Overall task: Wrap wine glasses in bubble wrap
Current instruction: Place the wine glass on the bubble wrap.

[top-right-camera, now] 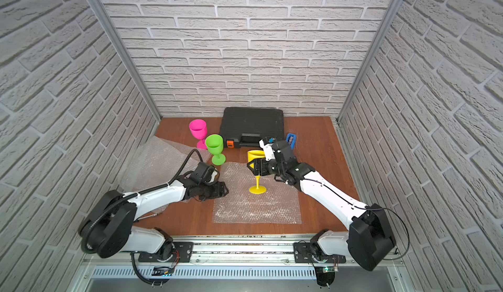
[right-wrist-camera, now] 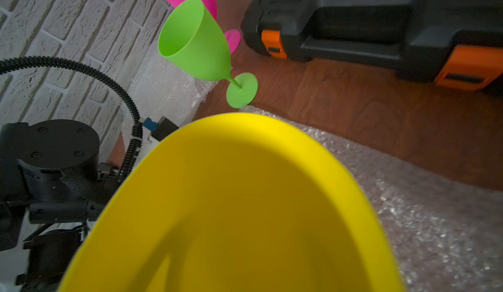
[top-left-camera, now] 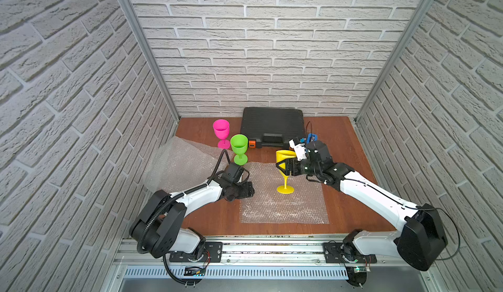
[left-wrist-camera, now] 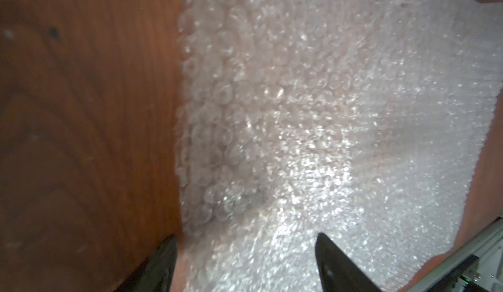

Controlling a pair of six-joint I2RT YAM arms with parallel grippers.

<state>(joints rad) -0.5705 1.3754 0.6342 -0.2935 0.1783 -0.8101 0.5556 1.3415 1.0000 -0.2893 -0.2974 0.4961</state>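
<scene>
Yellow goblet is held upright above the flat bubble wrap sheet, its foot off the wrap and its long axis pointing straight up. The right gripper comes at it from the right. Its jaws are set wide either side of the lower bowl and seem pressed to it, so I judge the goblet held, though the right wrist view shows only the bowl's inside and no fingers.

The left gripper sits low over the sheet's left edge. Its fingertips are well apart, one over bare table and one over the wrap, with nothing between them. From it the goblet lies to the right and slightly far, so the left arm is nearer the edge and the right arm nearer the goblet.

Wrapping probably calls for the goblet laid on its side, stem along the sheet's left edge, so that edge can fold over it. The pink goblet and green goblet wait unwrapped at the far left beside a second, rumpled sheet.
</scene>
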